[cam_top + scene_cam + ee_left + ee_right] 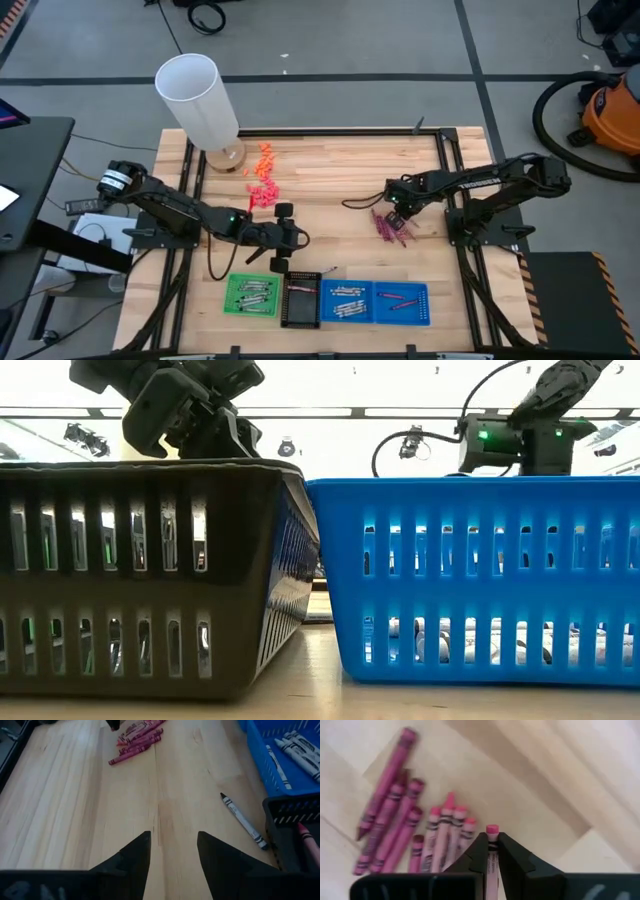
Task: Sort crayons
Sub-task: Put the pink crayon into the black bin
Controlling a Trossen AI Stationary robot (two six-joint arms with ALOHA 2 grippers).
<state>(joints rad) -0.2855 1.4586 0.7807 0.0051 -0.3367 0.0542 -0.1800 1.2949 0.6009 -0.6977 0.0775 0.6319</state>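
The right gripper (491, 851) is clamped on 1 pink crayon (491, 845) beside the pile of pink crayons (388, 227) on the table (340, 170). The left gripper (172, 851), fingers apart, sits near the black tray (299, 300), with 1 grey crayon (243, 820) lying just beside that tray.

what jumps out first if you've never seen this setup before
The tall white cylinder at the table's far left corner draws the eye, with tiny orange lumps scattered beside it. Mid-table, the right gripper is shut on a pink crayon at the edge of a loose pile of pink crayons. Along the near edge sit green, black and blue trays; the left gripper is open above bare wood nearby.
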